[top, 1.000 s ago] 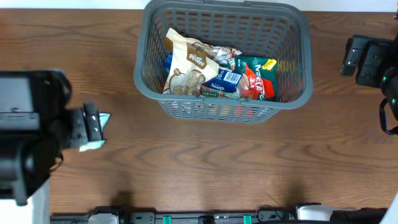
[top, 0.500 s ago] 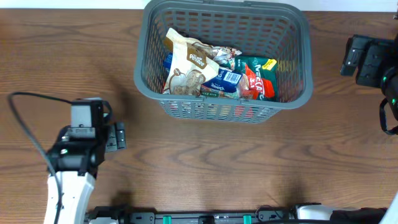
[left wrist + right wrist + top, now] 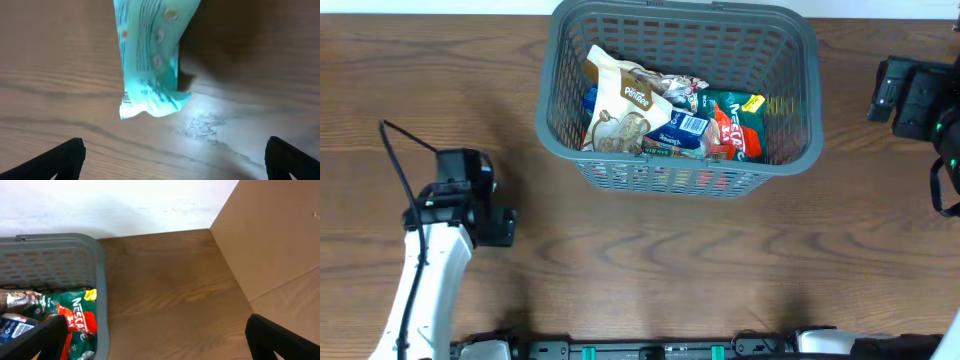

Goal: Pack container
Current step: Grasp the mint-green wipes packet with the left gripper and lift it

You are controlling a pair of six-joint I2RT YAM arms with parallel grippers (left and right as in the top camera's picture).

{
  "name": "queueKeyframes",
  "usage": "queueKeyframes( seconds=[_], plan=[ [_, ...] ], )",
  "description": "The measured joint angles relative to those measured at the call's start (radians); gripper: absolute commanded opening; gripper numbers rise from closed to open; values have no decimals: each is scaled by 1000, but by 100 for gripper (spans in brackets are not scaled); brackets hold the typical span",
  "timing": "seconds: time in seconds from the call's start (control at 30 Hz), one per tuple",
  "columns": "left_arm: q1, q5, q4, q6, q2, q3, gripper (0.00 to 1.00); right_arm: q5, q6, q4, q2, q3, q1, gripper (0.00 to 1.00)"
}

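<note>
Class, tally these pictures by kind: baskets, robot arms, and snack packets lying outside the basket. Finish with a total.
Baskets: 1, the basket
Arms: 2, the left arm and the right arm
Packets outside the basket: 1, the teal packet
Total: 4

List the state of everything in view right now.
container: upright, partly filled with snack packets.
teal packet: lying on the table, not gripped.
left gripper: fingers open, empty, over the teal packet.
right gripper: fingers open, empty, beside the container.
</note>
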Motion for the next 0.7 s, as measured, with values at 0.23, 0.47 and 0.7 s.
queueKeyframes(
  seconds=[0.23,0.47,0.7],
  plan=[
    [154,124,37,64,31,0,98,0,0,0,0,0,0,99],
    [226,221,97,144,90,0,99,0,0,0,0,0,0,99],
    [226,244,170,220,182,0,99,0,0,0,0,0,0,99]
  ],
)
